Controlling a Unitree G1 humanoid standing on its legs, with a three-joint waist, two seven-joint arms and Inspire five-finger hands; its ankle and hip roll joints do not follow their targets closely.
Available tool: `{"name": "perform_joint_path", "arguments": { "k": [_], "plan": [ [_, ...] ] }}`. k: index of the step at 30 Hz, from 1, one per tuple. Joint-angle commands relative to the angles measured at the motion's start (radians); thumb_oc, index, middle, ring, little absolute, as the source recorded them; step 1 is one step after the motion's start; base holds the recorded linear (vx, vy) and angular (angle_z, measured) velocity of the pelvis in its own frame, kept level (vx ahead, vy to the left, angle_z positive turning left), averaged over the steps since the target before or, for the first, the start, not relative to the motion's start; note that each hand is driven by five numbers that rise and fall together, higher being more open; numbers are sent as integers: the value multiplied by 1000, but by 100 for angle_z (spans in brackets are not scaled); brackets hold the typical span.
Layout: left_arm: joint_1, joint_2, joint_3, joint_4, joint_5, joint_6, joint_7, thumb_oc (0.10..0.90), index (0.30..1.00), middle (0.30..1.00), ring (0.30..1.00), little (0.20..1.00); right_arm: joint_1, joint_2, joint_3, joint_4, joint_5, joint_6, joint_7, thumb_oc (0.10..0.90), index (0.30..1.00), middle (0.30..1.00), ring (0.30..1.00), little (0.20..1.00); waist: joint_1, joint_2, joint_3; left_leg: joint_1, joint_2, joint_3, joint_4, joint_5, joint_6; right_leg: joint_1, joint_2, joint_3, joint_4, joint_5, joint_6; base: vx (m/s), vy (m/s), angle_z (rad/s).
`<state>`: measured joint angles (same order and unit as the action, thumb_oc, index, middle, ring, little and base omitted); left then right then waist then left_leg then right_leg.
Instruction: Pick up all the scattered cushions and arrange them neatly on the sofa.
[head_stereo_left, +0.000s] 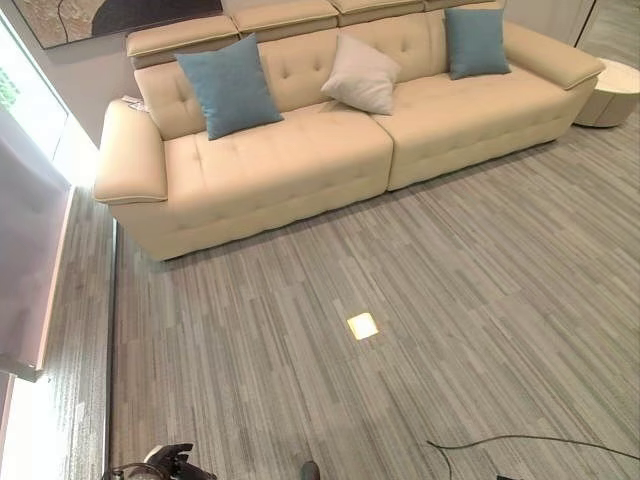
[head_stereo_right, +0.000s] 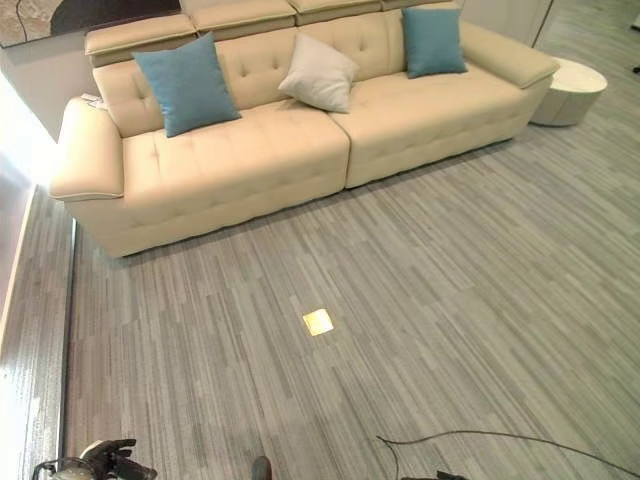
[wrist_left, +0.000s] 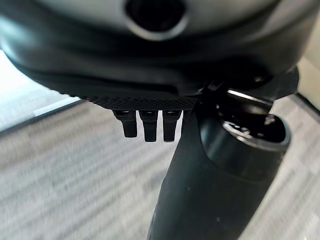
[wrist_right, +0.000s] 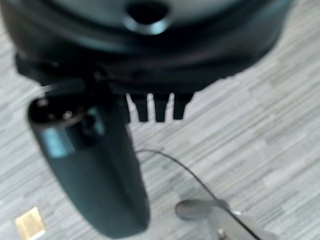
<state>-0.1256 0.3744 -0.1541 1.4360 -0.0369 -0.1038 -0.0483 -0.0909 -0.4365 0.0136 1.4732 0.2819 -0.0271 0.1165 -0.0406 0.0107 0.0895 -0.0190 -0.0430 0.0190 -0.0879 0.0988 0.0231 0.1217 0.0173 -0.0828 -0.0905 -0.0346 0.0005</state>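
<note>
- Nearest the camera is striped grey carpet (head_stereo_left: 420, 330), with a small brass floor plate (head_stereo_left: 362, 325) set into it, well apart from the sofa.
- The left hand (wrist_left: 150, 122) hangs over that carpet, fingers straight and loose, holding nothing; the right hand (wrist_right: 157, 107) hangs the same way, empty, above the carpet.
- Farther off, the cream sofa (head_stereo_left: 290, 165) carries all three cushions, each propped against the backrest: a blue cushion (head_stereo_left: 229, 86) at the left, a pale cushion (head_stereo_left: 361, 75) in the middle, a second blue cushion (head_stereo_left: 476, 42) at the right.
- No cushion lies on the visible floor, so the task looks close to done (or finished).
- Risk: the pale cushion leans tilted; a careless nudge could tip it forward off the seat.
- A round pale side table (head_stereo_left: 612, 92) stands beside the sofa's right arm; a wide swing there could strike it.
</note>
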Motion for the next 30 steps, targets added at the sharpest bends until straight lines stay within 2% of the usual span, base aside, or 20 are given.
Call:
{"name": "perform_joint_path", "arguments": {
  "k": [1,4,8,11,13,14,15,17,18,20,21,22,24,25,26,27,28,29,30],
  "plan": [
    [-14,-14,-17,27,9,-12,43,800,900,900,900,900,71,-14,45,-17,-13,-15,-52,800,900,900,900,900,8,2,-32,25,85,-38,1,-94,-87,-77,-80,9,3,-37,111,0,0,0],
    [-20,-34,-26,10,0,-18,69,800,900,900,900,900,63,23,80,-35,-32,-16,-65,800,900,900,900,900,10,1,-28,24,86,-38,1,-92,-88,-77,-79,8,3,-36,108,3,-15,0],
    [-42,-45,9,-9,-88,-21,80,800,900,900,900,900,43,38,77,-60,19,-16,-59,800,900,900,900,900,12,-1,-21,20,87,-40,1,-88,-91,-78,-78,0,3,-40,106,7,-58,0],
    [-61,-80,-19,-34,-101,-24,87,800,900,900,900,900,19,51,97,-87,14,-17,-68,800,900,900,900,900,7,7,-1,22,100,-19,1,-88,-95,-78,-80,-14,3,-23,102,-35,-133,-3],
    [-71,-104,-71,-41,-47,-17,98,800,900,900,900,900,-8,57,129,-111,-35,-15,-84,800,900,900,900,900,15,25,31,27,140,40,1,-89,-102,-135,-95,-110,95,-38,99,-118,-171,-34],
    [-70,-108,-100,-40,-8,-10,101,800,900,900,900,900,-11,60,145,-124,-62,-14,-88,800,900,900,900,900,21,29,38,34,160,78,1,-90,-111,-135,-112,-183,120,-56,93,-73,-208,-98],
    [-66,-107,-115,-45,18,-9,97,800,900,900,900,900,-11,67,157,-140,-77,-15,-85,800,900,900,900,900,21,28,35,36,170,105,1,-87,-115,-131,-117,-222,129,-70,87,10,-214,-127],
    [-64,-100,-115,-57,21,-7,101,800,900,900,900,900,-11,77,176,-140,-92,-13,-81,800,900,900,900,900,16,20,33,59,189,139,10,-89,-119,-134,-104,-205,156,-100,76,122,-238,-118],
    [-65,-100,-104,-67,4,-9,97,800,900,900,900,900,-4,79,181,-136,-97,-12,-77,800,900,900,900,900,17,17,35,70,199,147,35,-100,-121,-131,-97,-187,162,-109,70,176,-301,-92],
    [-84,-109,-103,-98,-29,-19,90,800,900,900,900,900,4,75,193,-122,-108,-10,-68,800,900,900,900,900,12,6,49,52,223,139,168,-123,-126,-116,-79,-159,154,-117,51,157,-368,-44],
    [-92,-118,-115,-113,-32,-25,86,800,900,900,900,900,10,79,202,-119,-115,-9,-63,800,900,900,900,900,10,4,56,38,245,140,236,-111,-131,-101,-64,-144,145,-121,38,157,-360,-22],
    [-92,-125,-128,-124,-28,-25,84,800,900,900,900,900,13,79,209,-114,-121,-7,-61,800,900,900,900,900,12,1,59,17,262,141,296,-87,-132,-87,-55,-136,133,-123,27,157,-349,-29],
    [-111,-139,-176,-153,15,-24,93,800,900,900,900,900,20,69,218,-109,-135,-6,-65,800,900,900,900,900,29,-9,101,-73,300,108,521,5,-134,-31,-32,-122,116,-131,-1,138,-380,-45],
    [-111,-146,-188,-158,25,-23,94,800,900,900,900,900,19,63,216,-112,-133,-4,-65,800,900,900,900,900,31,-15,106,-98,305,115,573,19,-125,-21,-30,-115,109,-133,-9,151,-316,-44],
    [-103,-154,-206,-161,37,-24,97,800,900,900,900,900,13,53,221,-108,-139,0,-68,800,900,900,900,900,41,-17,118,-119,269,96,613,-2,-112,-6,-28,-100,107,-137,-13,166,-194,-42],
    [-96,-162,-216,-164,52,-23,97,800,900,900,900,900,8,45,222,-114,-143,0,-65,800,900,900,900,900,54,-19,125,-160,209,75,641,-28,-101,2,-24,-77,104,-139,-12,275,-198,-48],
    [-84,-164,-224,-164,59,-27,93,800,900,900,900,900,-9,35,234,-132,-144,-5,-62,800,900,900,900,900,80,-21,125,-224,125,75,610,-78,-92,30,-12,-41,84,-149,-4,331,-169,-74],
    [-72,-167,-220,-156,64,-27,95,800,900,900,900,900,-17,38,241,-143,-144,-10,-64,800,900,900,900,900,96,-21,121,-240,97,94,543,-99,-83,49,-7,-25,68,-157,1,269,-125,-80],
    [-72,-167,-220,-156,64,-27,95,800,900,900,900,900,-17,38,241,-143,-144,-10,-64,800,900,900,900,900,97,-22,119,-240,96,96,538,-95,-83,47,-9,-25,68,-156,1,121,-42,-107]
  ]
}}
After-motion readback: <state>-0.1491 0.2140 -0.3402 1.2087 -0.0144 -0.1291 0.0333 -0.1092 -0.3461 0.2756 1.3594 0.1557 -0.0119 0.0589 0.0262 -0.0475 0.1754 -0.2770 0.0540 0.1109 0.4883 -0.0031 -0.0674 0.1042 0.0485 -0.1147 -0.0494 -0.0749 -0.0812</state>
